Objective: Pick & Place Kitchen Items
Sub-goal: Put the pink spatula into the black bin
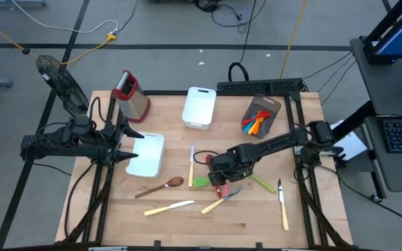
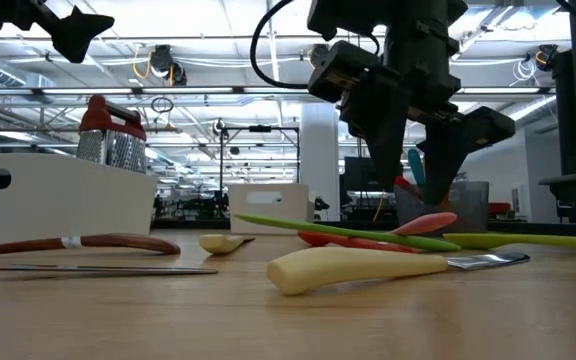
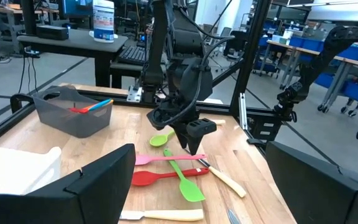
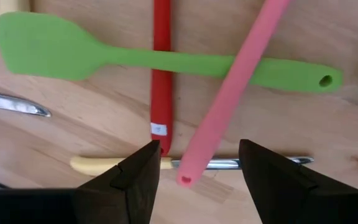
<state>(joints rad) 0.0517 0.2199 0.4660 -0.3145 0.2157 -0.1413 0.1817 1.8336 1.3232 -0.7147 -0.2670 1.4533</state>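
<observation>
I've got the right gripper (image 4: 194, 163) low over the cluster of utensils mid-table, fingers apart, nothing between them yet. Directly under it, per right wrist cam: pink utensil handle (image 4: 229, 93) runs diagonally with its end sitting in the gap between the fingers. Just beside that, the red utensil handle (image 4: 161, 74) runs straight out ahead of the claw, ending near one fingertip. The green spatula (image 4: 104, 57) lies crosswise beyond the fingertips, over the red handle and under the pink one. A cream-handled knife (image 4: 123, 164) lies across right at the fingertips, under the red and pink handles.

Away from the claw, toward the left arm side: wooden spoon (image 1: 160, 187) and another cream-handled knife (image 1: 168, 207). On the far side from those, a 3rd knife (image 1: 283, 204) near the table edge, well apart from the claw.

Left gripper (image 1: 122, 153) waits w/ fingers apart over the white tub (image 1: 147, 155), holding nothing. Grater (image 1: 130, 95) stands behind it. Dark grey holder (image 1: 262, 115) w/ a few colored utensils (image 1: 255, 122) sits beyond the right claw.
</observation>
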